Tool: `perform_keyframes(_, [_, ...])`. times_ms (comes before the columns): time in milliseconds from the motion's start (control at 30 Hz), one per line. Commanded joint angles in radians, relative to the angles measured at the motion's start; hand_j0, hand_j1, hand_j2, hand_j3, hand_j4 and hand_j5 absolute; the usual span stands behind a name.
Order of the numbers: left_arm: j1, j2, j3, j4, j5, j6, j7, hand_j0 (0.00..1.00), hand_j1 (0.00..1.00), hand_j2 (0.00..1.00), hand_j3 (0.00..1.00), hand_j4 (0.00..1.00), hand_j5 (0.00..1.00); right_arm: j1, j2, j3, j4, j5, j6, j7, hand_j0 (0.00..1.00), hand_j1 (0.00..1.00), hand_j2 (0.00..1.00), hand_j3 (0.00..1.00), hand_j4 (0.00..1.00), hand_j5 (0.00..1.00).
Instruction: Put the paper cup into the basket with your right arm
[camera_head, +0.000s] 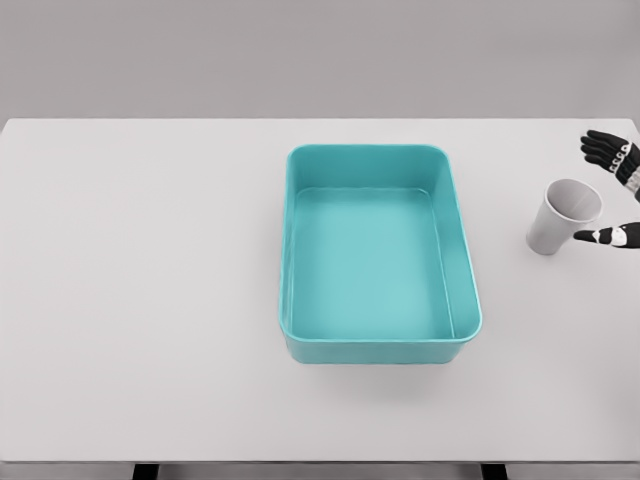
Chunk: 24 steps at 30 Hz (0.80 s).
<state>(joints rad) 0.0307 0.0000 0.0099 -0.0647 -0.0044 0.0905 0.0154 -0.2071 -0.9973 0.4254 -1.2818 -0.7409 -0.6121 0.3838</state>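
A white paper cup (562, 216) stands upright on the white table, right of the teal basket (464, 280). My right hand (612, 192) comes in from the right edge, its black fingers spread around the cup's far and near sides without closing on it. The upper fingers (604, 148) hover behind the cup's rim and the thumb (606, 236) sits just right of the cup's near side. The basket is a rectangular tub, empty inside. The left arm does not show.
The white table (140, 280) spans the whole view, with its front edge near the bottom. A grey wall lies behind the far edge.
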Motion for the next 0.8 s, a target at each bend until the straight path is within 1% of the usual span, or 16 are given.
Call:
perform_keyframes(0, [0.000,0.000,-0.001,0.000,0.000,0.000,0.000,1.00,1.00,1.00,1.00,1.00,1.00,0.000,-0.001,-0.001,0.021,-0.006,0.001,0.000,1.00,1.00,1.00,1.00,1.00,1.00])
perform_keyframes(133, [0.000,0.000,0.001,0.000,0.000,0.000,0.000,1.00,1.00,1.00,1.00,1.00,1.00,0.002,0.005,-0.002,0.052,-0.006,0.001,0.000,1.00,1.00,1.00,1.00,1.00,1.00])
perform_keyframes(233, [0.000,0.000,-0.001,0.000,0.000,0.000,0.000,1.00,1.00,1.00,1.00,1.00,1.00,-0.009,0.028,-0.005,0.096,0.015,0.001,0.001,1.00,1.00,1.00,1.00,1.00,1.00])
perform_keyframes(300, [0.000,0.000,0.001,0.000,0.000,0.000,0.000,1.00,1.00,1.00,1.00,1.00,1.00,-0.009,0.036,-0.005,0.111,0.018,0.001,0.001,1.00,1.00,1.00,1.00,1.00,1.00])
perform_keyframes(367, [0.000,0.000,-0.001,0.000,0.000,0.000,0.000,1.00,1.00,1.00,1.00,1.00,1.00,-0.025,0.048,-0.004,0.122,0.021,0.001,0.001,1.00,1.00,1.00,1.00,1.00,1.00])
perform_keyframes(533, [0.003,0.000,0.001,0.000,0.000,0.000,0.000,1.00,1.00,1.00,1.00,1.00,1.00,-0.026,0.080,0.001,0.163,0.026,0.001,0.001,1.00,1.00,1.00,1.00,1.00,1.00])
perform_keyframes(767, [0.000,0.000,0.001,0.000,0.000,0.000,0.000,1.00,1.00,1.00,1.00,1.00,1.00,-0.034,0.089,0.007,0.185,0.026,0.001,0.001,1.00,1.00,1.00,1.00,1.00,1.00])
